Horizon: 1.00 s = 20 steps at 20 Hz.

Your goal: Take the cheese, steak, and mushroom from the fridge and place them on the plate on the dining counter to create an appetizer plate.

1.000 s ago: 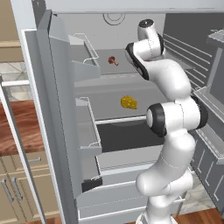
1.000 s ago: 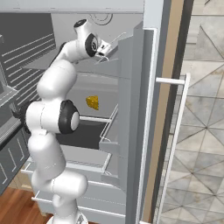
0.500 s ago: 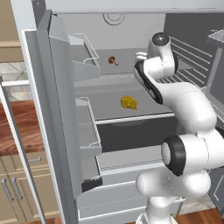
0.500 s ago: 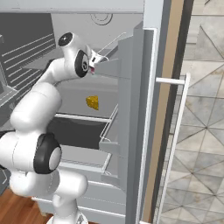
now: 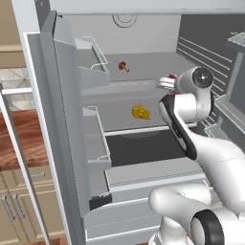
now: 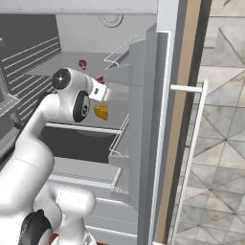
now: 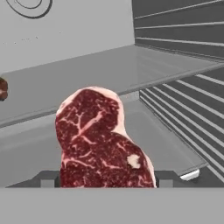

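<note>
A: The fridge (image 5: pixel 62 119) is seen standing wide open, and the gripper (image 7: pixel 103 178) is seen inside it, level with the upper shelf.

B: And the steak (image 7: pixel 101 142) is caught right there in the hand view, standing upright between the two finger tips, red with pale marbling and a pale fat edge. The jaws are set fairly wide, one on each side of the slab's lower part. The slab appears to be pinched and held up off the shelf, though the contact itself is hidden at the bottom of that view.

A: From the left base view, a bit of red-pink steak (image 5: pixel 170 76) is glimpsed just beyond the white wrist, above the middle shelf.

B: The cheese (image 5: pixel 140 112) is seen lying on that middle shelf, a yellow-orange chunk, below and to the left of the hand. In the right base view the cheese (image 6: pixel 101 112) is found just beside the wrist.

A: The mushroom (image 5: pixel 123 66) is left on the upper shelf, toward the back wall, apart from the gripper. The mushroom (image 7: pixel 2 89) is clipped by the hand view's left edge.
</note>
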Motion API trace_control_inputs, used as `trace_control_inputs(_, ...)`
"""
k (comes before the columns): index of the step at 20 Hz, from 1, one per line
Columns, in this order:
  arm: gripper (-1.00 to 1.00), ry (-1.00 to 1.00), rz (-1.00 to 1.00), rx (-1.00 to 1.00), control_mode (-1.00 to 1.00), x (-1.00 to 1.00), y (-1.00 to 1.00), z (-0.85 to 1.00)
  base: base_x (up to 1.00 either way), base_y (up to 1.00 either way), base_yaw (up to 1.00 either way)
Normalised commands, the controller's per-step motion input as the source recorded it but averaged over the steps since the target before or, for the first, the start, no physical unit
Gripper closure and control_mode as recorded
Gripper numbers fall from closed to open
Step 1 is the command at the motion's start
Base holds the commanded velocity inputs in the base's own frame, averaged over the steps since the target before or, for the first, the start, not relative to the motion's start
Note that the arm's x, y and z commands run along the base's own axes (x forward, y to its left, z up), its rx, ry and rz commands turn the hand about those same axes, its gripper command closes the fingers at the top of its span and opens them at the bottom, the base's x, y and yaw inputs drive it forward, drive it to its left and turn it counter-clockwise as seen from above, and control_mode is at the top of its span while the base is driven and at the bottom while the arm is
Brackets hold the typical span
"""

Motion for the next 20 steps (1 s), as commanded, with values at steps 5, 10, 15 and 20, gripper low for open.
trace_control_inputs(5, 1.00, 0.00, 0.27, -0.05, -1.00, -1.00, 0.20, 0.13, 0.00, 0.00, 0.00)
trace_control_inputs(10, 1.00, -0.01, 0.25, -0.04, 1.00, -0.78, 0.29, 0.00, -0.19, 0.11, 0.06)
trace_control_inputs(15, 1.00, 0.00, 0.00, 0.00, 1.00, 0.00, 0.00, 0.00, -0.97, 0.54, 0.24)
trace_control_inputs(20, 1.00, 0.00, 0.00, 0.00, 1.00, 0.00, 0.00, 0.00, -1.00, 0.41, 0.23)
